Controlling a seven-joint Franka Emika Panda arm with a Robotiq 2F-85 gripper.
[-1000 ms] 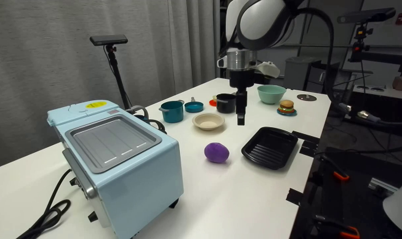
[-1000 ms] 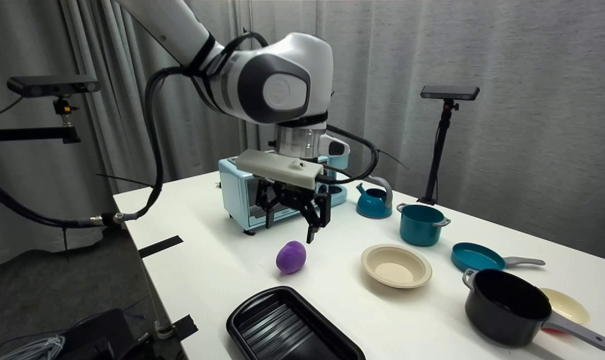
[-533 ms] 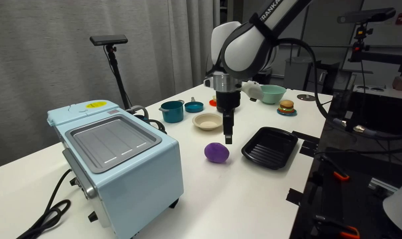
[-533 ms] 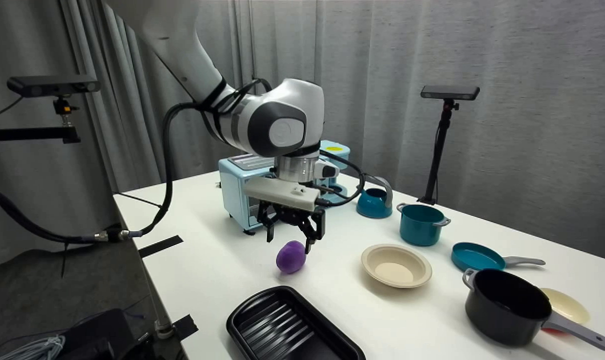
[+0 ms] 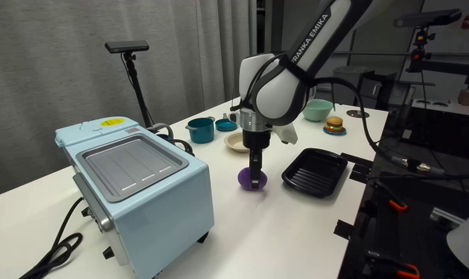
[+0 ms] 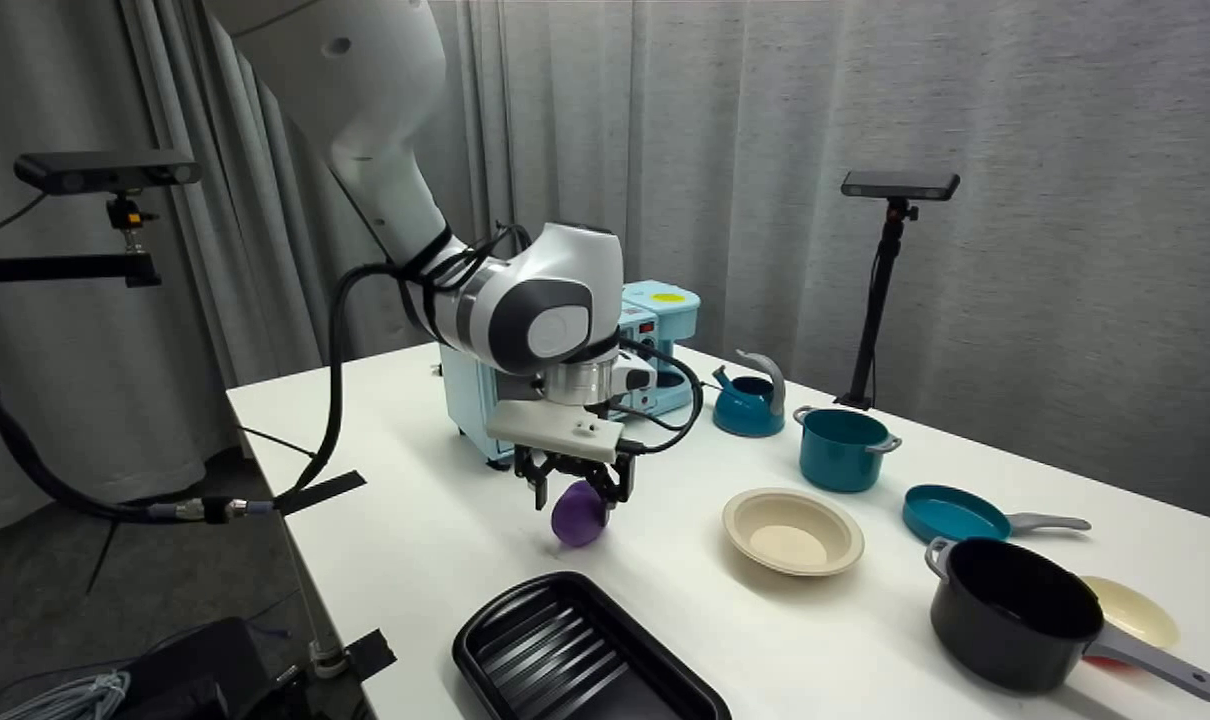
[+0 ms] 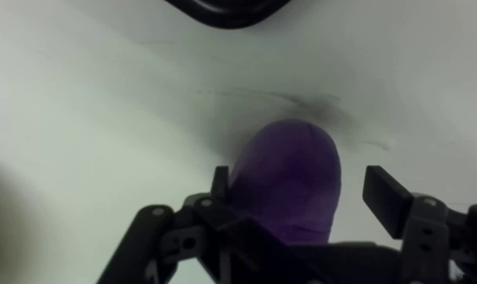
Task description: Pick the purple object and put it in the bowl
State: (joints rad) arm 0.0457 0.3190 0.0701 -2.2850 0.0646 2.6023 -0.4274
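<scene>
The purple object is a small rounded lump on the white table. It also shows in an exterior view, partly behind a finger. My gripper is open and low, with its fingers on either side of the lump. In the wrist view the gripper has the purple object between its fingers. The left pad is at the lump's edge; I cannot tell if it touches. The right pad stands apart with a gap. The cream bowl sits nearby, empty, and partly hidden behind the arm in an exterior view.
A black ridged tray lies close to the lump. A light blue toaster oven stands on its other side. A teal pot, teal pan and black saucepan stand beyond the bowl. A mint bowl is farther off.
My gripper has come down from above the table, shifting sideways over the purple object, and its fingers now straddle it. The purple object and bowl have not moved.
</scene>
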